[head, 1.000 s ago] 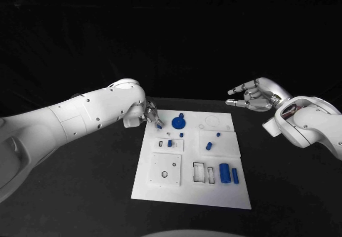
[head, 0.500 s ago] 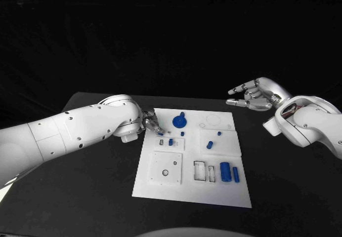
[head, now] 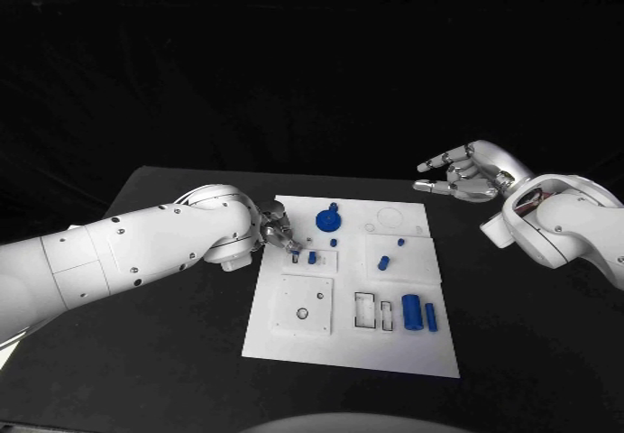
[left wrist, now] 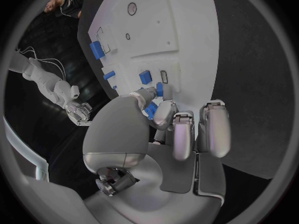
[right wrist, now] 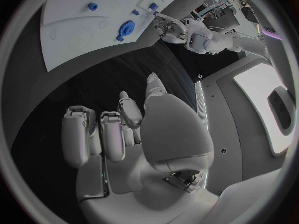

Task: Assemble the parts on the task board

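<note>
Left robot hand (head: 277, 231) now pinches a small blue plastic part (left wrist: 150, 110) beside the white task board's (head: 312, 347) slotted block, having moved closer; I judge insertion imminent. Right robot hand (head: 465, 176) hovers, fingers apart.

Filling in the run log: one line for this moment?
left hand: pinching small blue part over task board | right hand: idle, off board

We see the left robot hand (head: 277, 230) has come down along the task board's (head: 351, 352) left edge, from beside the blue gear (head: 328, 219) to the small slotted block (head: 308, 260), a small blue part (left wrist: 151, 110) at its fingertips.
</note>
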Available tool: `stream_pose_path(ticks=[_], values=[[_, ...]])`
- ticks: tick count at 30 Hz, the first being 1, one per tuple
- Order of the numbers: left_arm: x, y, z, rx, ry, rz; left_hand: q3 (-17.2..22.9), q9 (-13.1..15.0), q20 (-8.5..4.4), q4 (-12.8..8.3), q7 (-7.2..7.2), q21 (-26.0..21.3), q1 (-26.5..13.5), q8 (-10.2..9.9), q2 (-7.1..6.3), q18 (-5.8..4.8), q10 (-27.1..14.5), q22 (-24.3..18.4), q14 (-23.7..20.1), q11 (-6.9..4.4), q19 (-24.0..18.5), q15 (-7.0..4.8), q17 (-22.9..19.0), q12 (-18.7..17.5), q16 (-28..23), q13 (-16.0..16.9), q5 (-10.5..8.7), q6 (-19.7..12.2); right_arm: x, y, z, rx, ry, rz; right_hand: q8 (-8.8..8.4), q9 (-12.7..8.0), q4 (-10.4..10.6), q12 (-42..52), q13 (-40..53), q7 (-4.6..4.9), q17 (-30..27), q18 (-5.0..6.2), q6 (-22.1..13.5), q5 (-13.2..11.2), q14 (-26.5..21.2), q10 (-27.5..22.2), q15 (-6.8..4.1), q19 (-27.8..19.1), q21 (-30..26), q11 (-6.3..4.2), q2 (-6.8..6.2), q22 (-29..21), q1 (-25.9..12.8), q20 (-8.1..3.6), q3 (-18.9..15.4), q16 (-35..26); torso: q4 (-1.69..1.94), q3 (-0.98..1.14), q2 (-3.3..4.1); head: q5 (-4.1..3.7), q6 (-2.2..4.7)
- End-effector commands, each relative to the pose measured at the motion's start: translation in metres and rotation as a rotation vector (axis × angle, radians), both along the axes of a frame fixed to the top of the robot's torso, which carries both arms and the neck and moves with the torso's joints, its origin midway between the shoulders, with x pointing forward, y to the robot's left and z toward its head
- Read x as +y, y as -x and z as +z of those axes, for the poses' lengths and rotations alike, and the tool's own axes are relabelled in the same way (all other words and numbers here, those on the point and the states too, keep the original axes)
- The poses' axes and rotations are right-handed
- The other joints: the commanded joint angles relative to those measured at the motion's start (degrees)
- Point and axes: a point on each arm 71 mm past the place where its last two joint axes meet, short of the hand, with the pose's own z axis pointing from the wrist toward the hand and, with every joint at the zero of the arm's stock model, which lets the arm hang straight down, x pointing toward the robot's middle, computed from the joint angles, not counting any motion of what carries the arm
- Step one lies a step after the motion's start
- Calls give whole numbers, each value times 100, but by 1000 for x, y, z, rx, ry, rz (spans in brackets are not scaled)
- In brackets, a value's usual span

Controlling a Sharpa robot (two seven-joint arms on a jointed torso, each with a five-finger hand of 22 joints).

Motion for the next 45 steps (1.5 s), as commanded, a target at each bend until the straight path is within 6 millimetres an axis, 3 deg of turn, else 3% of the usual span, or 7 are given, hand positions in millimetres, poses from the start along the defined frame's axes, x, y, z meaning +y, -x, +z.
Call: stream_pose_path(ticks=[1, 15, 45], values=[[-2, 4, -2, 27, -35, -37, 714, -3, -19, -692, -54, 21, 16, 34, -29, -41, 36, 602, 592, -4, 319, -13, 1506, 26, 17, 0, 15, 46, 1, 0, -1, 9, 3, 13, -5, 0, -19, -4, -9, 0, 933, 49, 21, 26, 465, -18, -32, -14, -37, -23, 39, -5, -8, -14, -19, -21, -5, 4, 6, 4, -10], [0, 5, -6, 67, -95, -49, 736, -3, -19, -709, -58, 22, 11, 39, -47, -42, 37, 604, 592, -8, 320, -15, 1506, 20, 17, -6, 15, 54, 1, 1, -1, 9, 2, 15, -5, 0, -19, -4, -9, 0, 933, 49, 21, 26, 465, -18, -32, -14, -37, -23, 39, -5, -8, -14, -19, -21, -2, 10, 4, 9, -48], [-3, 4, -3, 12, -76, -8, 789, -3, -23, -717, -60, 29, -5, 47, -43, -44, 52, 614, 592, -11, 323, -20, 1506, 34, 17, 11, 17, 66, 3, 1, -1, 8, 1, 20, -4, 1, -21, -5, -12, 1, 931, 49, 22, 33, 464, -20, -32, -15, -39, -23, 48, -8, -13, -14, -25, -22, 2, 1, 0, 4, -93]])
